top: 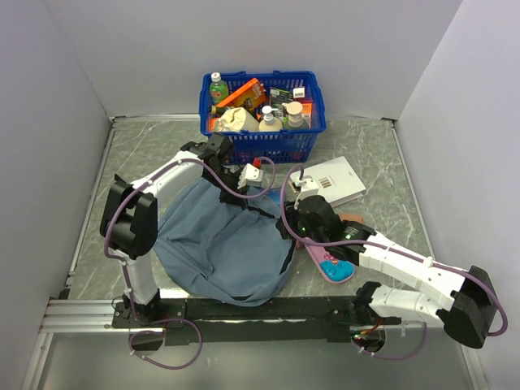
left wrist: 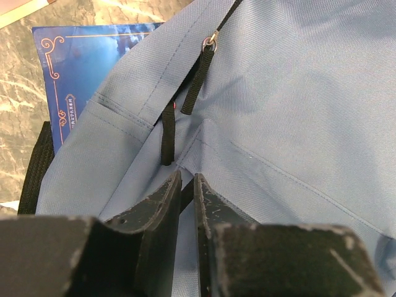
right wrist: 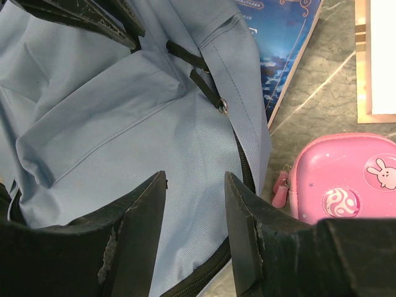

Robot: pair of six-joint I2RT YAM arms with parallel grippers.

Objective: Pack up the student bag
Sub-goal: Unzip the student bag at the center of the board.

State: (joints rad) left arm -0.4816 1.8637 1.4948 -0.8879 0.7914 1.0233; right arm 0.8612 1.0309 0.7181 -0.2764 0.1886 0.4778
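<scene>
Fabric of the grey-blue bag, slumped on the counter, is at the nearly closed left tool below the zip pulls, though whether it is pinched cannot be told; the aim is probably to lift the mouth open. Further right, the right tool hovers half open and empty over the bag's zip edge, likely to catch the other side; a pink pencil case waits beside it.

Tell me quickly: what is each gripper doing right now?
Left gripper: nearly closed against the bag; a grip cannot be told.
Right gripper: open, holding nothing.
</scene>
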